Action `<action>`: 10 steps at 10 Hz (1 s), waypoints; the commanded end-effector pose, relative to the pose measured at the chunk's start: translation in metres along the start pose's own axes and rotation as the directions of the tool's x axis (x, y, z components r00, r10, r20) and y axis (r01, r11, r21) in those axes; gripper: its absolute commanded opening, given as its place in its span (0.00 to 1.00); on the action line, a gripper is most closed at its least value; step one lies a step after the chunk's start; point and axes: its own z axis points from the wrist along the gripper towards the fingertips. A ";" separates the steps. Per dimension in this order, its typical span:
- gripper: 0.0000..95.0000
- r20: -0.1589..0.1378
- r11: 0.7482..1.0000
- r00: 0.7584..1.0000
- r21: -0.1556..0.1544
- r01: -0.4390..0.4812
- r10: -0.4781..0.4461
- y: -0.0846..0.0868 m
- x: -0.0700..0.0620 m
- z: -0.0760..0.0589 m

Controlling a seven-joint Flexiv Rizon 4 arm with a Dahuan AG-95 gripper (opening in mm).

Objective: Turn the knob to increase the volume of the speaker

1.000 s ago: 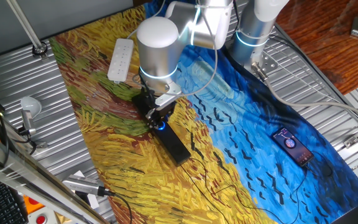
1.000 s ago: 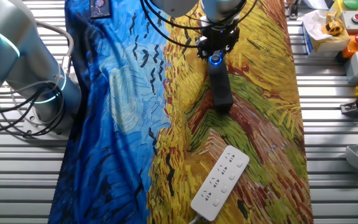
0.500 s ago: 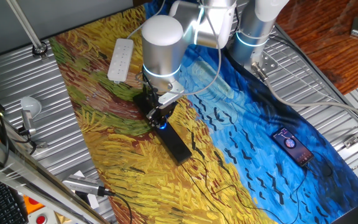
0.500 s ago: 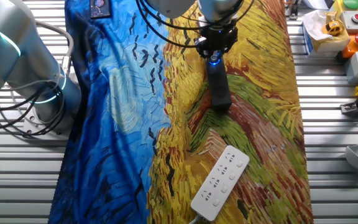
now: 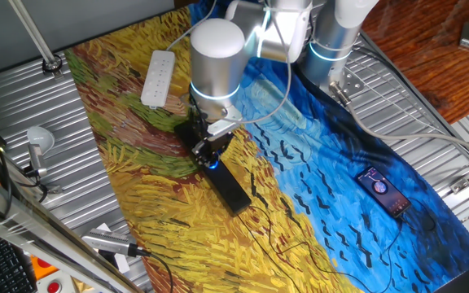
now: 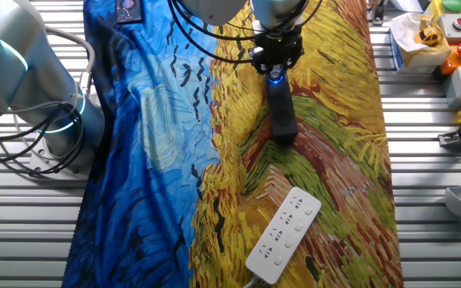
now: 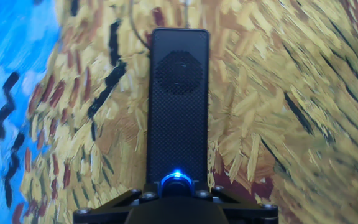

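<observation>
**Observer:** Where is the knob right now?

**Operator:** I see the knob (image 7: pixel 176 184) as a small round black dial with a glowing blue ring, at the bottom centre of my hand view. In one fixed view it shows only as a blue glint (image 5: pixel 212 164) under the arm. It sits on the speaker (image 7: pixel 178 106), a long slim black bar lying flat on the worktop (image 6: pixel 334 120).

**Observer:** And the end effector?

**Operator:** My end effector (image 6: pixel 275 67) is directly over the knob, pointing down. In the hand view its black body fills the lower edge, with the blue ring showing just above it. The fingers seem to sit close on either side of the dial, but I cannot tell from any view whether they are actually gripping it.

**Observer:** How does the speaker lie?

**Operator:** In the other fixed view one end of the bar (image 6: pixel 282 112) extends out from below the end effector toward a white power strip (image 6: pixel 283 234); the two are apart. The other half of the bar is hidden by the arm.

**Observer:** What else is around?

**Operator:** The worktop is covered by a painted cloth (image 5: pixel 137 187), yellow swirls on one side and blue on the other. The speaker rests on the yellow part. A small black phone (image 5: pixel 383 191) with a red-lit screen lies on the blue part, well away from the speaker.
</observation>
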 end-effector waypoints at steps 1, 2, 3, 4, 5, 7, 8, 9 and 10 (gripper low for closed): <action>0.00 -0.015 0.973 0.973 0.001 -0.229 0.229 0.000 0.001 0.004; 0.00 -0.016 0.923 0.923 0.002 -0.385 0.385 0.000 0.002 0.004; 0.00 -0.016 0.895 0.895 0.002 -0.446 0.446 0.000 0.003 0.003; 0.00 -0.013 0.869 0.869 0.001 -0.495 0.495 0.000 0.003 0.003; 0.00 -0.004 0.841 0.841 -0.005 -0.541 0.541 0.000 0.003 0.003; 0.00 0.016 0.796 0.795 -0.019 -0.606 0.606 0.000 0.003 0.003; 0.00 0.024 0.767 0.766 -0.026 -0.642 0.642 0.000 0.003 0.003; 0.00 0.031 0.747 0.746 -0.032 -0.664 0.665 0.000 0.003 0.003; 0.00 0.035 0.726 0.725 -0.037 -0.687 0.688 0.000 0.003 0.003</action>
